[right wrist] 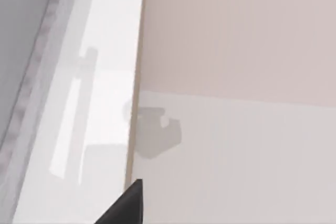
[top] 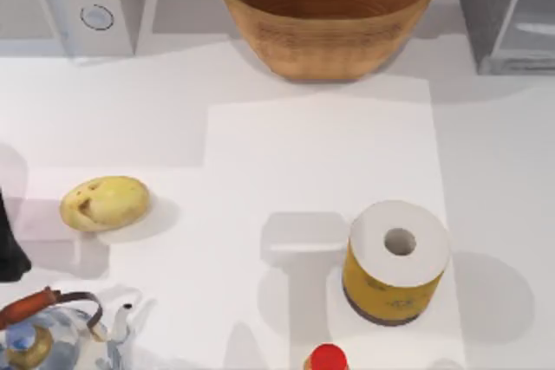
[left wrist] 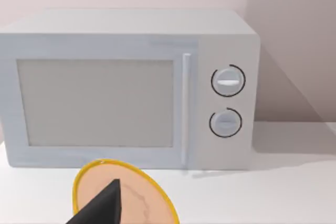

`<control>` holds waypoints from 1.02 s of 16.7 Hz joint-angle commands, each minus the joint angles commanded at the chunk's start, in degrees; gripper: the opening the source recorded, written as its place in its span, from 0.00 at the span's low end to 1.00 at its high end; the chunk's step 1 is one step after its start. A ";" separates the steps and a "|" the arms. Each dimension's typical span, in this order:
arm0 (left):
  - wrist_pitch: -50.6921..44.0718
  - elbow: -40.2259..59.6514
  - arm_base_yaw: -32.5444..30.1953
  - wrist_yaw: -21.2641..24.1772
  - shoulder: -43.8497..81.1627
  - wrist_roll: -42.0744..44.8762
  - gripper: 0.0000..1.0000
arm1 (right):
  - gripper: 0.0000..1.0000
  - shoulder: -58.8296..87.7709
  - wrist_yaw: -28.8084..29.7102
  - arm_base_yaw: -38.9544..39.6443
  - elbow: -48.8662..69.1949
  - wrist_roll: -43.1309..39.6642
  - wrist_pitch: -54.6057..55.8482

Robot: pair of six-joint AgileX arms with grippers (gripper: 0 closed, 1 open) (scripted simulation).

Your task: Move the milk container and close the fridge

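The fridge (top: 499,6) stands at the table's far right corner, grey and boxy, with a pale panel on its right part. The right wrist view looks closely along a pale glossy face of the fridge (right wrist: 100,87), with the pinkish wall beside it. A dark tip of my right gripper (right wrist: 126,205) shows low in that view. The milk container is out of view. My left arm (top: 9,249) sits at the table's left edge. A dark tip of my left gripper (left wrist: 105,205) hangs over a round yellow-rimmed thing (left wrist: 136,192).
A white microwave (top: 78,2) with two round knobs stands at the back left, a wicker bowl (top: 327,6) at the back middle. A potato (top: 104,203), a teapot (top: 48,335), a paper roll (top: 397,262) and a red-capped bottle (top: 328,359) sit on the table.
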 joint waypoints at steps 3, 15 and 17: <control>0.00 0.00 0.00 0.00 0.00 0.00 1.00 | 1.00 0.98 1.81 7.90 -0.82 13.05 10.07; 0.00 0.00 0.00 0.00 0.00 0.00 1.00 | 1.00 1.25 3.33 15.84 -2.90 25.83 20.86; 0.00 0.00 0.00 0.00 0.00 0.00 1.00 | 1.00 0.53 6.34 18.64 -4.06 28.63 22.45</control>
